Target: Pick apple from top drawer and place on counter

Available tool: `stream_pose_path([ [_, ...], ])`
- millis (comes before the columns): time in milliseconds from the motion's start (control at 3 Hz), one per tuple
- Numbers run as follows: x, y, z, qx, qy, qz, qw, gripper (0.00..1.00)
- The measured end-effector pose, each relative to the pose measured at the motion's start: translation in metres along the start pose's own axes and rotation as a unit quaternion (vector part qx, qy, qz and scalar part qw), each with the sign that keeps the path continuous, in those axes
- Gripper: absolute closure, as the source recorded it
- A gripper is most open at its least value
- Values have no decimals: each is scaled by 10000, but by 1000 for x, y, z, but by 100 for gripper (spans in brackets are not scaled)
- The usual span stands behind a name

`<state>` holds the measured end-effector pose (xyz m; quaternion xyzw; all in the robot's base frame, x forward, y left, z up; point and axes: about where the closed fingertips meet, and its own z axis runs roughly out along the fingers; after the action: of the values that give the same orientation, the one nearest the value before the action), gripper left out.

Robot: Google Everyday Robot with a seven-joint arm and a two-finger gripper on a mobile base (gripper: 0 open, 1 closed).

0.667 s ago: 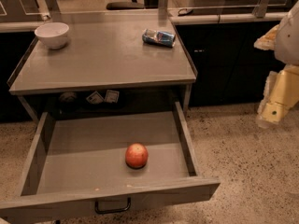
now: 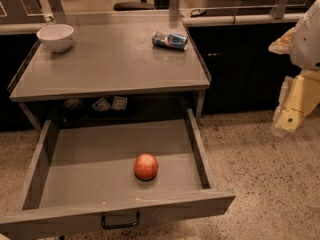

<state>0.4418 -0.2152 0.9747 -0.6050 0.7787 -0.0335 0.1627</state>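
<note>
The apple (image 2: 146, 166), red with yellowish patches, lies on the flat bottom of the open top drawer (image 2: 75, 156), right of its middle and near the front wall. The drawer is pulled fully out, with a black handle on its front. The counter (image 2: 112, 59) is the grey metal tabletop above it. My gripper (image 2: 290, 115) hangs at the far right of the view, over the floor, well right of the drawer and apart from the apple. It holds nothing that I can see.
A white bowl (image 2: 55, 36) stands at the counter's back left corner. A crushed blue can (image 2: 170, 40) lies at its back right. Dark cabinets (image 2: 240, 64) with a pale ledge stand behind and to the right. Speckled floor (image 2: 260, 184) lies right of the drawer.
</note>
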Motion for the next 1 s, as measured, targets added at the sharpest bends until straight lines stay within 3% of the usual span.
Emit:
stream_pose_path([
  [333, -3, -6, 26, -220, -139, -90, 9996, 0],
  [667, -4, -9, 85, -686, -360, -200, 9968, 0],
  [1000, -6, -3, 152, -1265, -700, -302, 9890, 0],
])
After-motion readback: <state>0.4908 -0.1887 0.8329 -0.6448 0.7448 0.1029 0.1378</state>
